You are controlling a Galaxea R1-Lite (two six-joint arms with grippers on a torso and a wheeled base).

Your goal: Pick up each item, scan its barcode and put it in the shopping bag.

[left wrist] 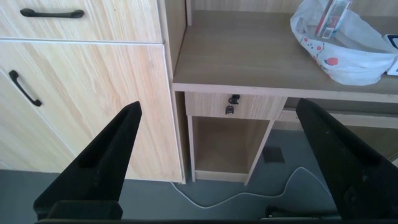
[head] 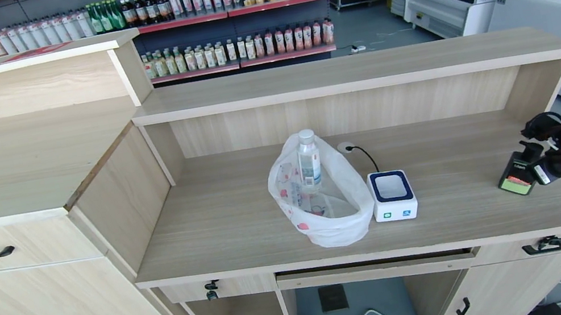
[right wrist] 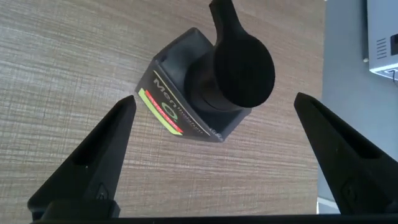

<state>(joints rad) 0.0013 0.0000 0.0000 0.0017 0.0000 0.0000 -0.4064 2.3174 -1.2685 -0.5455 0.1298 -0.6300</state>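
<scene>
One dark boxy container (right wrist: 177, 102) with a round black top sits on the counter (head: 456, 207) just below the right pincer (right wrist: 214, 106), whose jaws are spread wide. Closing across its angled corners could twist or topple it. The shopping bag (head: 339, 228) lies well away from the pincer, beyond the scanner (head: 392, 195).

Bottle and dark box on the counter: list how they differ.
The bottle is clear, tall and slim; the dark box is black and squat. The bottle stands upright inside the plastic bag; the dark box sits on the bare counter off to the robot's right. Both are on the same wooden counter.
</scene>
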